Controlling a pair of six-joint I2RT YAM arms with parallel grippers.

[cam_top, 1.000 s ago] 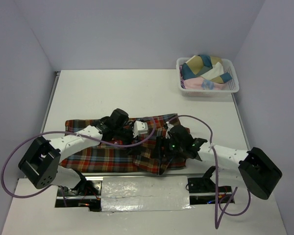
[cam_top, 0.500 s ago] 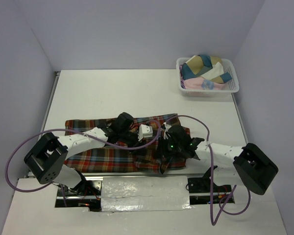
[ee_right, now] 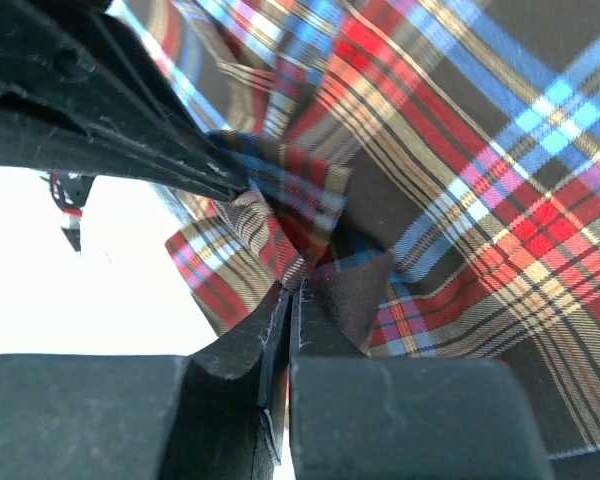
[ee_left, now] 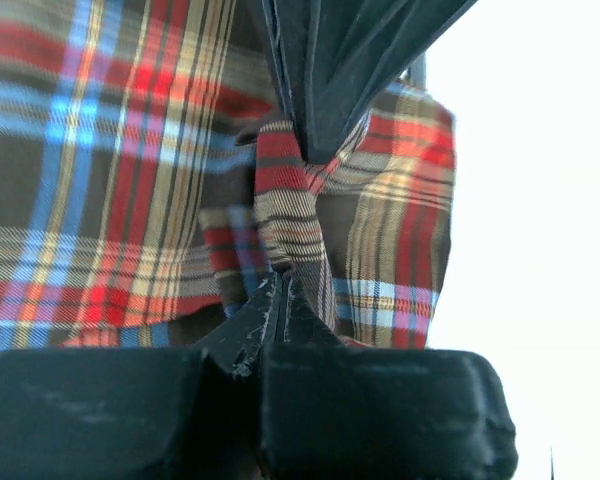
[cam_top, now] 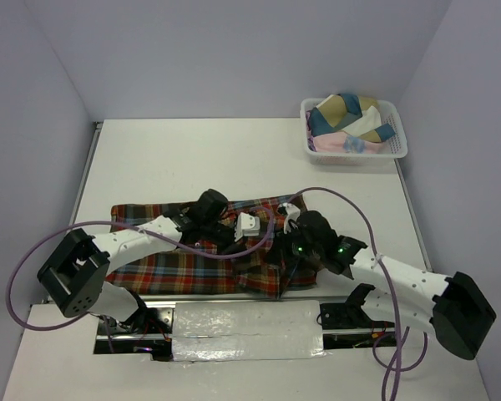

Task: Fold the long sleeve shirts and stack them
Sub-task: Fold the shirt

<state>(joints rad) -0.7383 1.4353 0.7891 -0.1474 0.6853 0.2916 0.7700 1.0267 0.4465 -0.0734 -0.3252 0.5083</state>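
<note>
A long sleeve shirt (cam_top: 167, 263) in red-orange, brown and blue plaid lies spread near the table's front edge. My left gripper (cam_top: 265, 236) reaches over it from the left, my right gripper (cam_top: 282, 244) from the right, and they meet at its bunched right part. In the left wrist view my left gripper (ee_left: 282, 280) is shut on a raised fold of the plaid cloth (ee_left: 100, 180), with the right gripper's dark fingers (ee_left: 330, 80) just beyond. In the right wrist view my right gripper (ee_right: 296, 292) is shut on a pinch of the same cloth (ee_right: 480, 180).
A white slotted basket (cam_top: 397, 149) stands at the table's back right, holding blue, tan, white and pink cloth. Bare white table (cam_top: 200, 159) lies behind the shirt. Purple cables loop off both arms near the front edge.
Both grippers have closed on the plaid cloth. The left gripper has moved only slightly right toward the right one, and the right arm has stretched out lower, its elbow swinging right.
</note>
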